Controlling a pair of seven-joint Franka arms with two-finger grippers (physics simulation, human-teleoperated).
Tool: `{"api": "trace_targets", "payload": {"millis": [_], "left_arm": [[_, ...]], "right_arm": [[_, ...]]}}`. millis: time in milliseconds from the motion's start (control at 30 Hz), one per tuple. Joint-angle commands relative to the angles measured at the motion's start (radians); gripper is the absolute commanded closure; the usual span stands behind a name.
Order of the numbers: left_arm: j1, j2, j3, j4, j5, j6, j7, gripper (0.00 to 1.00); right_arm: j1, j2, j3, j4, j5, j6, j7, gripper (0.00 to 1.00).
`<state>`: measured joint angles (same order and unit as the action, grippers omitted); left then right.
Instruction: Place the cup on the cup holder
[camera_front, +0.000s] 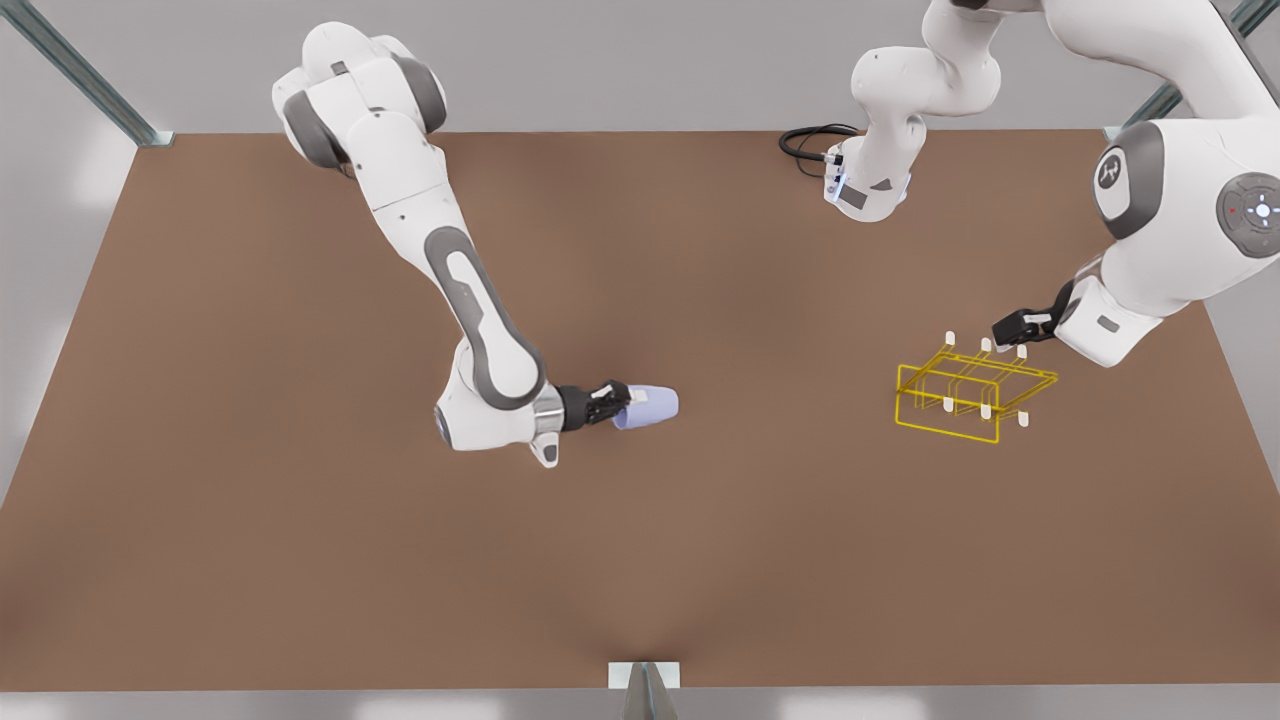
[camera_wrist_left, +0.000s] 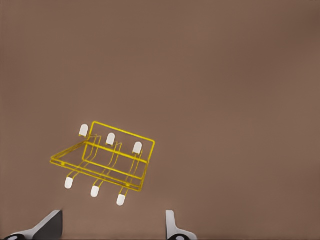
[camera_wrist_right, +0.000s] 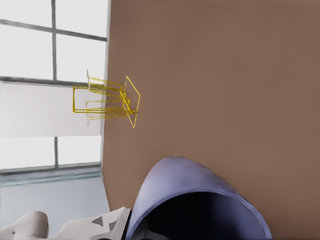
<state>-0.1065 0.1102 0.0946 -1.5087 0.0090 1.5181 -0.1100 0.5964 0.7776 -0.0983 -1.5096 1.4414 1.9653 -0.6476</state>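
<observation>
Brown worktop (camera_front: 300, 560) spreads flat under two white robot arms. On the front view's left, one arm reaches low toward the middle of the surface. Its black right pincer (camera_front: 622, 404) is closed around the rim end of the lavender-blue cup (camera_front: 655, 405), which lies tipped on its side, base pointing toward the front view's right. In the right wrist view the cup's open mouth (camera_wrist_right: 200, 200) sits close to the camera, dark inside.

Well apart from the cup, toward the front view's right, stands the yellow wire cup holder (camera_front: 970, 390), a box-shaped rack with short white pegs (camera_front: 985, 345) sticking up along two rows. It rests upright on the worktop.

The other arm comes in from the front view's right. Its left pincer (camera_front: 1012, 328) hangs just beside the holder's far edge. In the left wrist view its two fingertips (camera_wrist_left: 50, 225) are spread wide, holding nothing, with the holder (camera_wrist_left: 107, 160) between and beyond them.
</observation>
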Motion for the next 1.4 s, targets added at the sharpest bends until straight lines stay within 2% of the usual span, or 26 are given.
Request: {"api": "trace_targets", "payload": {"millis": [0, 100, 333, 600, 633, 667, 1033, 1167, 1367], "left_arm": [[-0.009, 0.0, 0.001, -0.001, 0.002, -0.004, -0.008, 0.0], [-0.01, 0.0, 0.001, -0.007, 0.002, -0.004, -0.01, 0.0], [-0.012, 0.002, 0.001, -0.007, 0.002, -0.004, -0.01, 0.0], [-0.012, -0.001, 0.001, -0.005, 0.0, -0.004, -0.023, 0.0], [-0.016, -0.003, 0.001, -0.005, 0.0, -0.013, -0.039, 0.0], [-0.033, -0.001, -0.001, -0.004, 0.003, -0.049, -0.148, 0.0], [-0.128, -0.018, -0.004, 0.041, 0.0, -0.168, -0.382, 0.0], [-0.182, 0.081, -0.007, 0.14, 0.0, -0.194, -0.609, 0.0], [-0.246, 0.106, -0.007, 0.159, -0.003, -0.18, -0.79, 0.0]], "right_arm": [[0.025, 0.037, 0.0, 0.038, 0.089, 0.098, -0.119, 0.79], [0.077, 0.107, 0.0, 0.1, 0.159, 0.173, -0.129, 0.79], [0.125, 0.229, 0.002, 0.247, 0.203, 0.211, -0.126, 0.79], [0.126, 0.273, 0.0, 0.262, 0.203, 0.211, -0.127, 0.79], [0.126, 0.279, 0.002, 0.267, 0.203, 0.211, -0.127, 0.29], [0.129, 0.279, 0.002, 0.266, 0.221, 0.213, -0.129, 0.0], [0.132, 0.269, 0.002, 0.244, 0.215, 0.23, -0.144, 0.0], [0.128, 0.255, 0.0, 0.198, 0.209, 0.228, -0.147, 0.0], [0.111, 0.212, 0.002, 0.141, 0.206, 0.218, -0.164, 0.0]]}}
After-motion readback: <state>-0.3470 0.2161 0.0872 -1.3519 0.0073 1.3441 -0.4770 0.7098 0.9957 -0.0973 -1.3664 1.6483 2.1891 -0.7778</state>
